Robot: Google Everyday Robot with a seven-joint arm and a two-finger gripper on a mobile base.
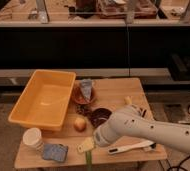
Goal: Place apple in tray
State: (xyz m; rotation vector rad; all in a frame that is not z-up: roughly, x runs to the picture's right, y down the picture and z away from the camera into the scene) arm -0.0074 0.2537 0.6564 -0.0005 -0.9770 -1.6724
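The apple (pixel 80 123), small, round and pale yellow-orange, sits on the wooden tabletop (pixel 115 90) near the middle of its front half, just outside the near right corner of the tray (pixel 23 116) and not in it. The tray, a deep yellow-orange rectangular bin, takes up the left rear part of the tabletop. Just right of the apple stands a dark bowl (pixel 101 116), and behind the two, beside the tray's right wall, a small round brown dish (pixel 78 98) carries a blue-grey packet (pixel 86 89) whose lettering cannot be made out. The white arm (pixel 153 129) reaches in from the lower right, and its claw (pixel 97 139) hangs low over the front of the tabletop, just in front of the dark bowl and to the right of the apple, apart from it; whether the claw is spread or pressed together I cannot tell. Just beside it lies a greenish-yellow oblong object (pixel 85 145), with a long green vegetable (pixel 88 161) at the front edge. A white utensil (pixel 130 147) lies under the arm, and a white cup (pixel 33 138) and a blue-grey pad (pixel 55 152) sit at the front left corner
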